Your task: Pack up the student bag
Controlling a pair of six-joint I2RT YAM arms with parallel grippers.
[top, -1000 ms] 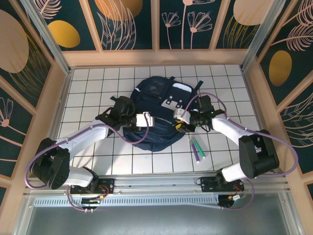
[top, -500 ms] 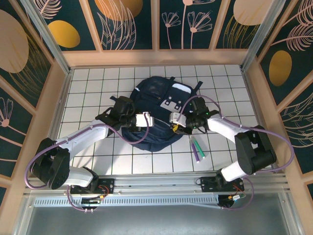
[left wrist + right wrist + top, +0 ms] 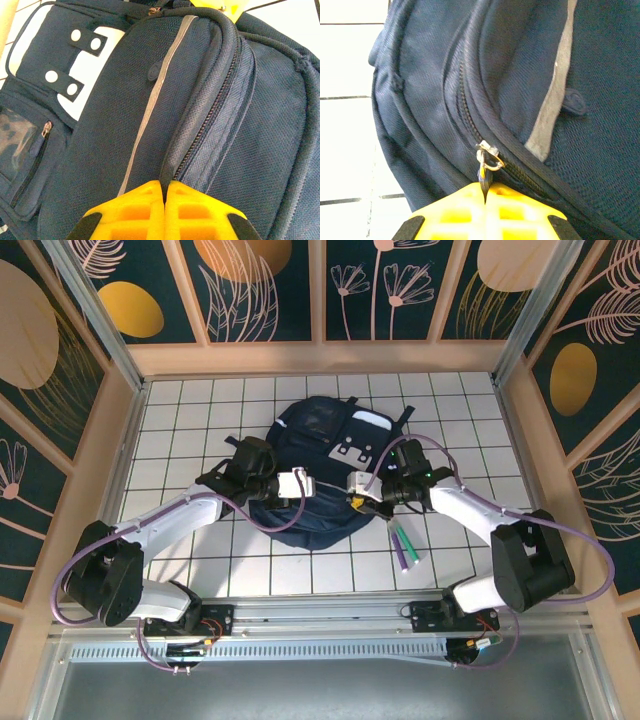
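The student bag (image 3: 318, 472), a navy-blue backpack with a light grey buckled flap (image 3: 362, 439), lies flat in the middle of the table. My left gripper (image 3: 302, 490) is at its left side. In the left wrist view its yellow fingers (image 3: 145, 207) are shut on a fold of bag fabric (image 3: 170, 170) beside the zip (image 3: 212, 107). At the bag's right side my right gripper (image 3: 358, 502) is shut on the dark zipper pull (image 3: 483, 175), which hangs by a metal ring from the slider (image 3: 489, 149) of the main zip.
Green and purple markers (image 3: 404, 545) lie on the white tiled table just right of the bag's near end, under my right arm. Wooden walls enclose the table on the left, right and far sides.
My right gripper has moved in from the bag's right edge and closed on the zipper pull. The left gripper has kept its hold without moving.
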